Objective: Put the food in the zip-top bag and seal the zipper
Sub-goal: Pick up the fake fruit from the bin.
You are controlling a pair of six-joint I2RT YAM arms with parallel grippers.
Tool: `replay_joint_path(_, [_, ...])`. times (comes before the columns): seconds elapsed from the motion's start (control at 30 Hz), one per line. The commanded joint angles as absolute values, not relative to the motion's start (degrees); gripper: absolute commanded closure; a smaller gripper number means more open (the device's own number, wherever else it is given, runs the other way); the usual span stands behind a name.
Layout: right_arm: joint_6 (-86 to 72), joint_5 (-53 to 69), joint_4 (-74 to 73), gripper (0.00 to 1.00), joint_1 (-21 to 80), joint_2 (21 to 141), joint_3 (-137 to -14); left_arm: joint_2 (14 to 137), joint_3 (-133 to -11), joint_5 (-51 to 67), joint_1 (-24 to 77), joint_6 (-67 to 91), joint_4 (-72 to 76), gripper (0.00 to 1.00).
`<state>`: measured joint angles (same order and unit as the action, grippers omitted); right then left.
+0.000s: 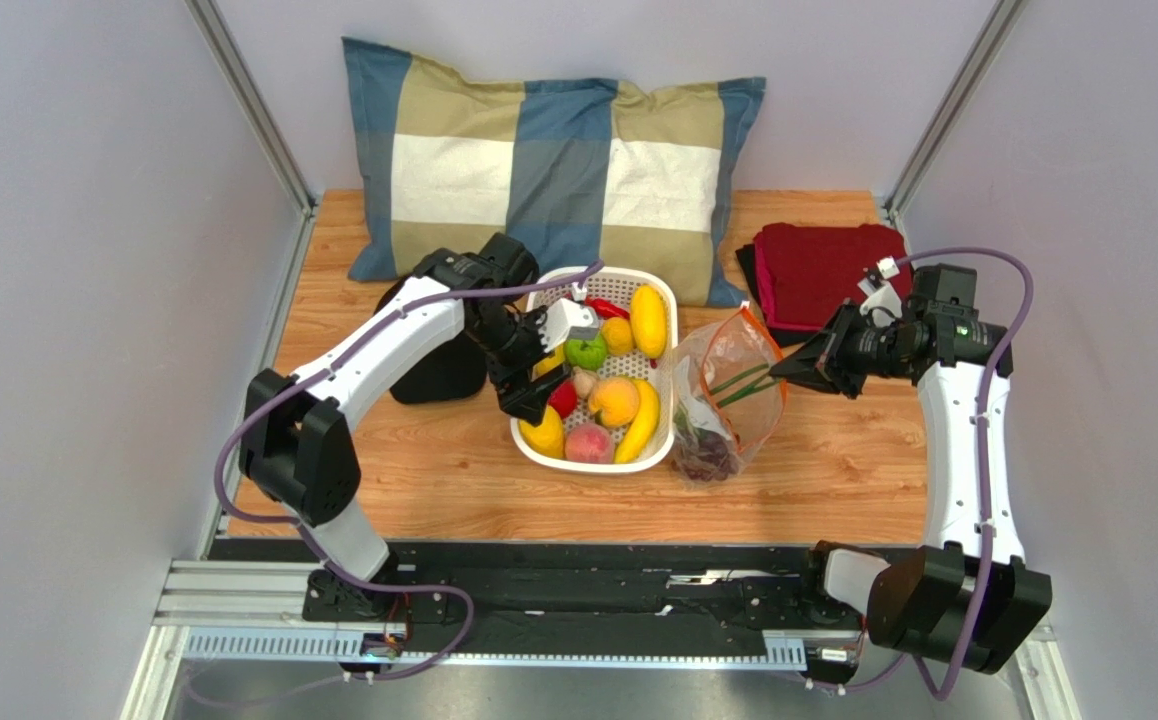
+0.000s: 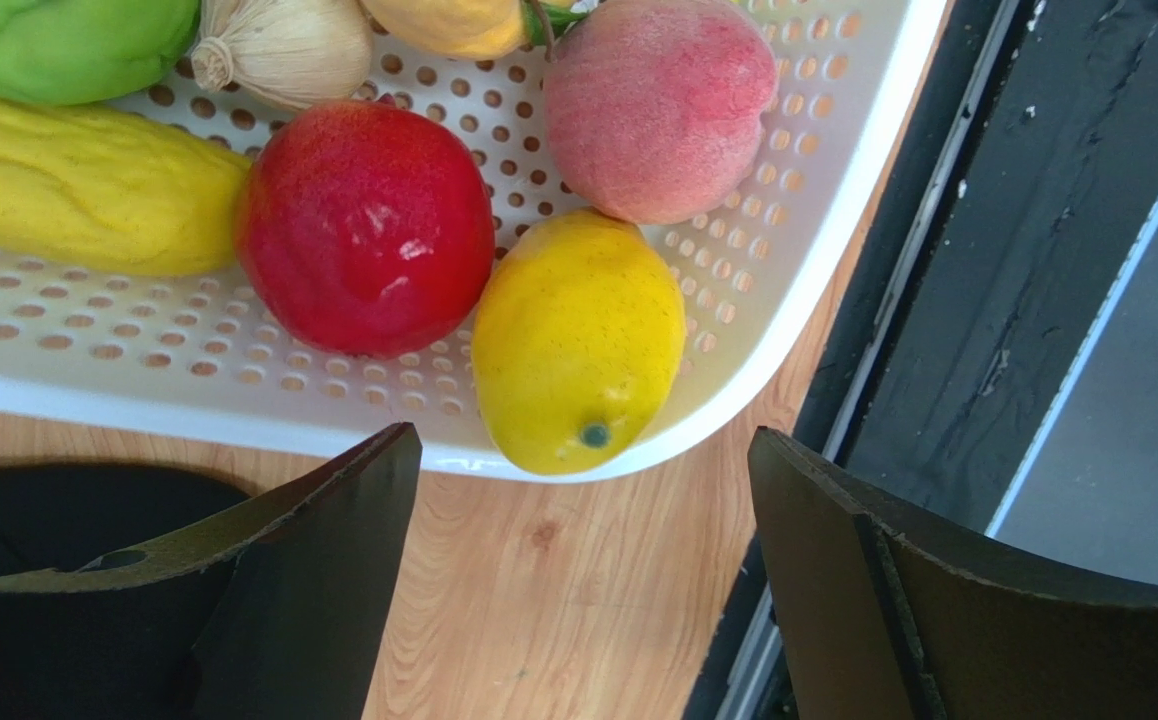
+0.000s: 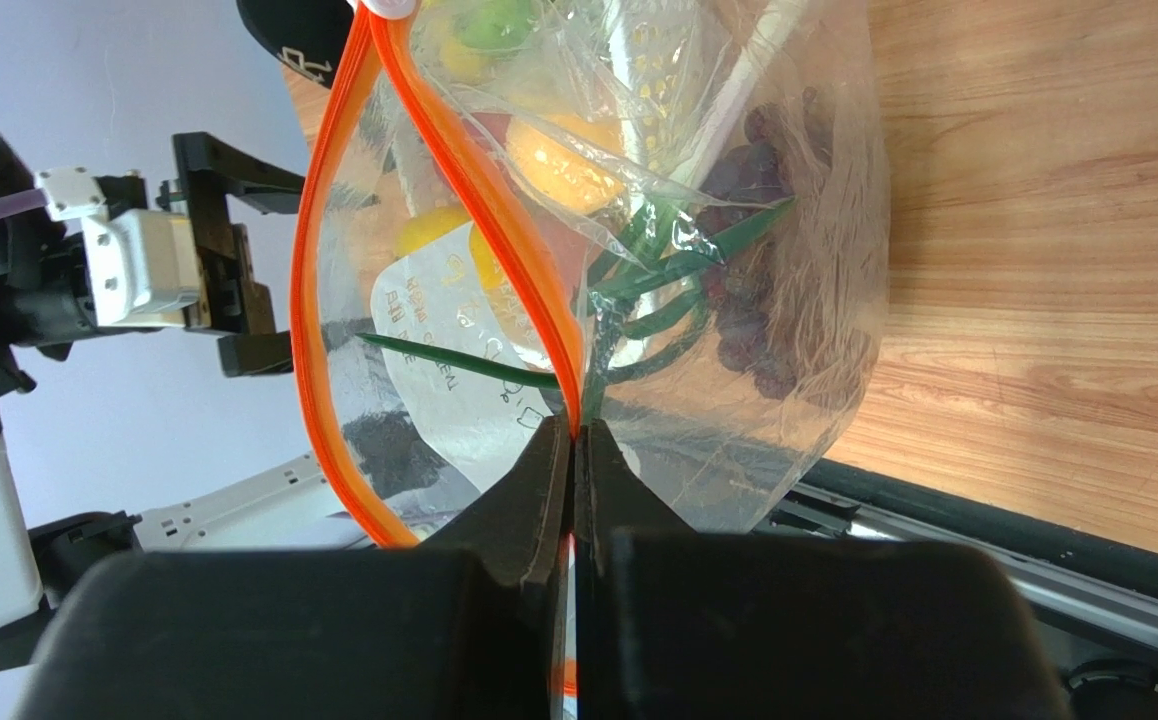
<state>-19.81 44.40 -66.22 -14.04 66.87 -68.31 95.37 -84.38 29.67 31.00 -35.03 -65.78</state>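
The food lies in a white perforated basket [image 1: 657, 450]: a lemon [image 2: 578, 338], a red apple [image 2: 364, 225], a peach [image 2: 657, 102] and other fruit. My left gripper [image 1: 533, 398] hovers open over the basket's near left corner, with nothing between its fingers [image 2: 315, 555]; the lemon sits just beyond them. The zip-top bag [image 1: 728, 398] stands right of the basket with its mouth held open. Scallions [image 3: 660, 285] and dark grapes [image 3: 758, 300] are inside it. My right gripper [image 3: 573, 432] is shut on the orange zipper [image 3: 315, 300] at the bag's mouth.
A checked pillow [image 1: 555, 165] leans on the back wall. A folded red cloth [image 1: 826, 270] lies at the back right. A black object [image 1: 435, 368] sits left of the basket. The black rail [image 1: 585, 578] runs along the table's near edge.
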Motion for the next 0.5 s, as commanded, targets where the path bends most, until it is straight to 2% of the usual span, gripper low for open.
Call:
replay_joint_path(0.0, [-19.2,45.6,-65.9,1.0,-13.9,67.1,-70.5,97.4,-84.2,31.9,31.6,-39.6,-64.1,0.12])
replay_joint_path(0.4, [-19.4,47.6,-65.0,1.0,-13.9,67.3,-70.1,103.2,-83.1,31.5,33.1,-39.7,-61.5,0.24])
replay_joint_path(0.43, [-19.3,47.5,-65.0,1.0,-14.0,67.3,-70.2,102.9,-83.2,31.8,33.1,-39.6,-61.7,0.26])
replay_joint_path(0.47, [-19.4,47.2,-65.0,1.0,-14.0,67.3,-70.2,102.6,-83.6,32.6,33.1,-39.6,-62.6,0.33])
